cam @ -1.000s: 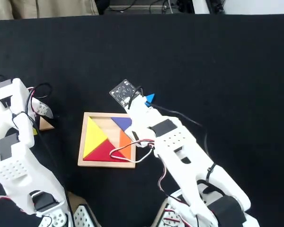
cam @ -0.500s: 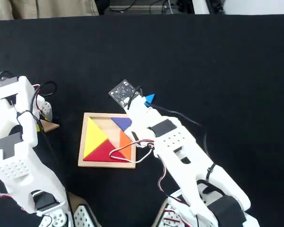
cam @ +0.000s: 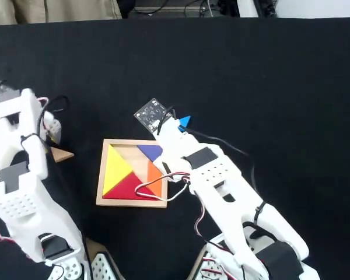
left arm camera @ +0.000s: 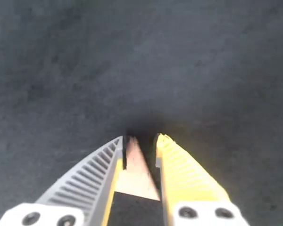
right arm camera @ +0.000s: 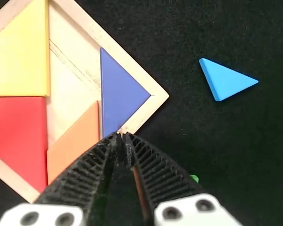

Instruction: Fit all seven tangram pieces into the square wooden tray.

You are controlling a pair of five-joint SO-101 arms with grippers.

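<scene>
The square wooden tray [cam: 131, 202] lies left of centre on the black table. It holds a yellow triangle [cam: 118, 169], a red piece [cam: 128, 188], an orange piece [cam: 154, 175] and a dark blue triangle [cam: 151, 151], with bare wood between them. My left gripper [left arm camera: 140, 138] is part open and empty by a tan wooden piece [left arm camera: 136, 169], which pokes out beside the left arm as the tan piece [cam: 62, 155], left of the tray. My right gripper [right arm camera: 121, 136] is shut, its tips at the tray's rim [right arm camera: 132, 69] by the dark blue triangle [right arm camera: 120, 92]. A light blue triangle [right arm camera: 226, 80] lies loose outside that corner.
The light blue triangle [cam: 185, 121] sits just beyond the right arm's wrist [cam: 153, 114]. A small green bit [right arm camera: 194, 178] peeks out beside the right fingers. Black cloth [cam: 268, 87] stretches open to the far side and right. Both arm bases crowd the near edge.
The left arm has drawn back and shifted slightly, with the tan piece now a little to the right toward the tray. The right arm and the tray's pieces have not moved.
</scene>
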